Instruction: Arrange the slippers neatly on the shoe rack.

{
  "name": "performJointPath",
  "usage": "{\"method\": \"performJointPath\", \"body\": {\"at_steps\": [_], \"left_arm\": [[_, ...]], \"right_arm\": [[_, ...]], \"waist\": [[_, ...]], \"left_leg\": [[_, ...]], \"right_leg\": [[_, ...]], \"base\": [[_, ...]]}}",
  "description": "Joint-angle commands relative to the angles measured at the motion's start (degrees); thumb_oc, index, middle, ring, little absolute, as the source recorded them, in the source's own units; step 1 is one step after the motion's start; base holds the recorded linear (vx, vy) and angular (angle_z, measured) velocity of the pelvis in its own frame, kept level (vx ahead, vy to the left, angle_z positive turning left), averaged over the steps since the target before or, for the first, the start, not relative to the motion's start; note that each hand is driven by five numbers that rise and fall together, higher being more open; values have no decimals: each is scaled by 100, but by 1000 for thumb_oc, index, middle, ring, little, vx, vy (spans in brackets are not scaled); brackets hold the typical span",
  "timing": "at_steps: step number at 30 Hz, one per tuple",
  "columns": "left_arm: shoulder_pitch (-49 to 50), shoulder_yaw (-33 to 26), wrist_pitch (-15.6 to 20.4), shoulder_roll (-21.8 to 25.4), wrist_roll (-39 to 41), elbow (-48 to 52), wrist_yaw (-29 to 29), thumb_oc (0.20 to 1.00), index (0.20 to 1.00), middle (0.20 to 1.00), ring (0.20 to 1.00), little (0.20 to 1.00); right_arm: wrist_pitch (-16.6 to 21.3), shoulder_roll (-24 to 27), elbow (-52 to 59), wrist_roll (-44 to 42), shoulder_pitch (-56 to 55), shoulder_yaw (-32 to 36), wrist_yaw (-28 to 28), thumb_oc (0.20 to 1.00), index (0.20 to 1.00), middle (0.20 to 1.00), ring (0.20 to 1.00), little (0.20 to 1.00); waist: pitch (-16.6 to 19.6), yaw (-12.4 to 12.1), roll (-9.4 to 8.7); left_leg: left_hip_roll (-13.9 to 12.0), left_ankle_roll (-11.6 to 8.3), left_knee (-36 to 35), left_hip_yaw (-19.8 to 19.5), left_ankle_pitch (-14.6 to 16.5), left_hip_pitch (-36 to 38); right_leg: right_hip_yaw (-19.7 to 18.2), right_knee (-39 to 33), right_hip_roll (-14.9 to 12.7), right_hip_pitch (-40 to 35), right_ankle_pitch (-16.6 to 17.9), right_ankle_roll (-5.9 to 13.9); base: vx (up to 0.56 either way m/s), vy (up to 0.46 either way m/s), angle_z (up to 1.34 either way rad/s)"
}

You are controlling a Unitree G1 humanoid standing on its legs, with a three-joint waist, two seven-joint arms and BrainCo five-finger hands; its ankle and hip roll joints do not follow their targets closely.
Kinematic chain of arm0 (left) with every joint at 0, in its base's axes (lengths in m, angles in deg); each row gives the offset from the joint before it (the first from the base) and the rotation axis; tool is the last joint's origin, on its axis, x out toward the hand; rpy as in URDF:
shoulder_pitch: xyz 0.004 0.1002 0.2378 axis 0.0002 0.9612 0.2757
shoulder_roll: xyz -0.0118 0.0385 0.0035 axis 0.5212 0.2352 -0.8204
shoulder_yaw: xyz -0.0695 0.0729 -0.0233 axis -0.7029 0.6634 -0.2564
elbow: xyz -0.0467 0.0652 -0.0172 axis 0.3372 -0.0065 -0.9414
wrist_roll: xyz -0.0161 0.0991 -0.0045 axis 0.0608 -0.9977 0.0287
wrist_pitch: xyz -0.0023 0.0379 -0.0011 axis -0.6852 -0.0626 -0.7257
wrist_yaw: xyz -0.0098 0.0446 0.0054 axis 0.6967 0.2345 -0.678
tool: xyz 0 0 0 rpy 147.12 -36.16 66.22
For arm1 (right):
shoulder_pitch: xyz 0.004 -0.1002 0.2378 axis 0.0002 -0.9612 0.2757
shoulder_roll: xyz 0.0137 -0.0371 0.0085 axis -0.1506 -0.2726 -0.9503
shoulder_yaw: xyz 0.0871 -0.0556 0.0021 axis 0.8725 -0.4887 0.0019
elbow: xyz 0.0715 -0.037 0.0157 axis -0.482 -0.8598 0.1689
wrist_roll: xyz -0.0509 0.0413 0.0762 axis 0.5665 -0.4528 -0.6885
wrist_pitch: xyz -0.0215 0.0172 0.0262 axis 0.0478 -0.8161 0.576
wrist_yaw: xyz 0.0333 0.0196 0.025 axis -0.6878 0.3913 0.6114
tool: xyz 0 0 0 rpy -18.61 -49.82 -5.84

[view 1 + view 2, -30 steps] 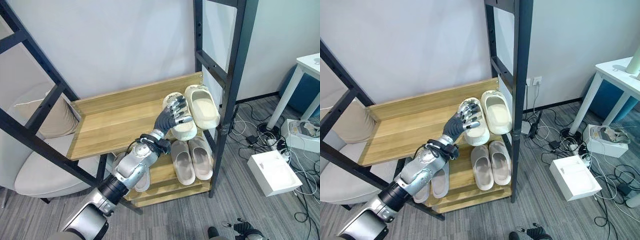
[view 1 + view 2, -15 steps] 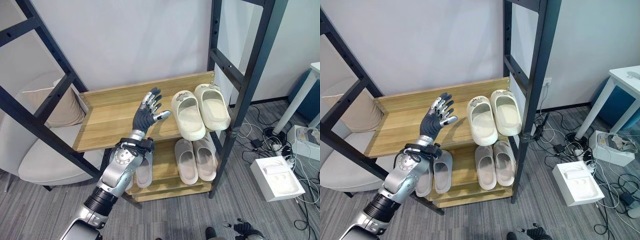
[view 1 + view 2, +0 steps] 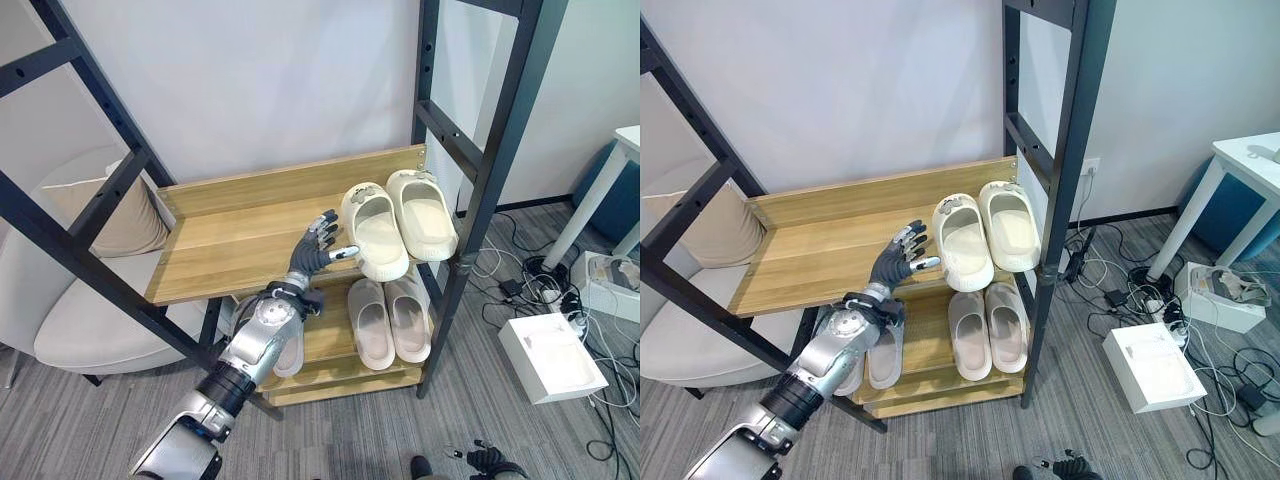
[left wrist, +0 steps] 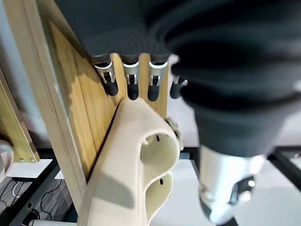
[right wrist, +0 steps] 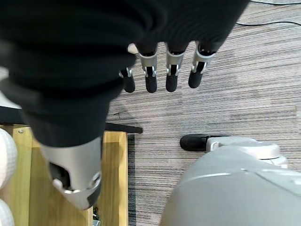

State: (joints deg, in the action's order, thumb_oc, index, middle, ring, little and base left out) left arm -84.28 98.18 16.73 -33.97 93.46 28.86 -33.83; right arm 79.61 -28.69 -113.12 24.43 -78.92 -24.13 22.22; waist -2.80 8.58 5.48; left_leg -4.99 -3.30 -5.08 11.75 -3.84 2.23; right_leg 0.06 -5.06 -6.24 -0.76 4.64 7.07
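Against the pale wall stood the shoe rack [image 3: 240, 235], its upper wooden shelf carrying the cream slippers [image 3: 398, 222] side by side at the right end, with two grey pairs [image 3: 390, 317] on the lower shelf. My left hand [image 3: 318, 246] hung just beside the nearer cream slipper, fingers straight and grasping nothing, while my right hand [image 5: 160, 70] hung relaxed over the floor. I judged the placing step finished; the next move called for drawing the left arm clear without nudging the pair.
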Motion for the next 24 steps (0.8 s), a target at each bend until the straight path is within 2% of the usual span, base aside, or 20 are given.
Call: {"method": "performJointPath", "body": {"at_steps": [1,8,20,24], "left_arm": [[-768,215,80,-213,27,-545,16,1000,1000,1000,1000,1000],[-1219,317,113,-407,14,-933,161,1000,1000,1000,1000,1000],[-2677,300,103,-654,-168,-3031,644,1000,1000,1000,1000,1000],[-2747,276,122,-633,-242,-3150,660,1000,1000,1000,1000,1000]], "right_arm": [[111,-163,-96,-101,273,-149,-82,1000,1000,1000,1000,1000],[123,-146,-88,-118,280,-222,-120,1000,1000,1000,1000,1000],[194,-48,-127,-93,273,-472,-190,1000,1000,1000,1000,1000],[223,-68,-129,-87,247,-494,-194,1000,1000,1000,1000,1000]], "waist": [[-109,138,-193],[-112,212,-175],[-132,463,-153],[-129,497,-147]], "left_leg": [[-64,-211,8,-112,284,170],[-75,-221,8,-80,281,176],[-102,-267,8,23,257,120],[-109,-269,8,45,260,138]], "right_leg": [[259,6,238,-218,-519,-50],[234,6,240,-196,-516,-40],[157,6,269,-73,-462,-13],[116,6,280,-77,-460,-13]], "base": [[0,0,0],[0,0,0],[0,0,-1],[9,-10,-15]]}}
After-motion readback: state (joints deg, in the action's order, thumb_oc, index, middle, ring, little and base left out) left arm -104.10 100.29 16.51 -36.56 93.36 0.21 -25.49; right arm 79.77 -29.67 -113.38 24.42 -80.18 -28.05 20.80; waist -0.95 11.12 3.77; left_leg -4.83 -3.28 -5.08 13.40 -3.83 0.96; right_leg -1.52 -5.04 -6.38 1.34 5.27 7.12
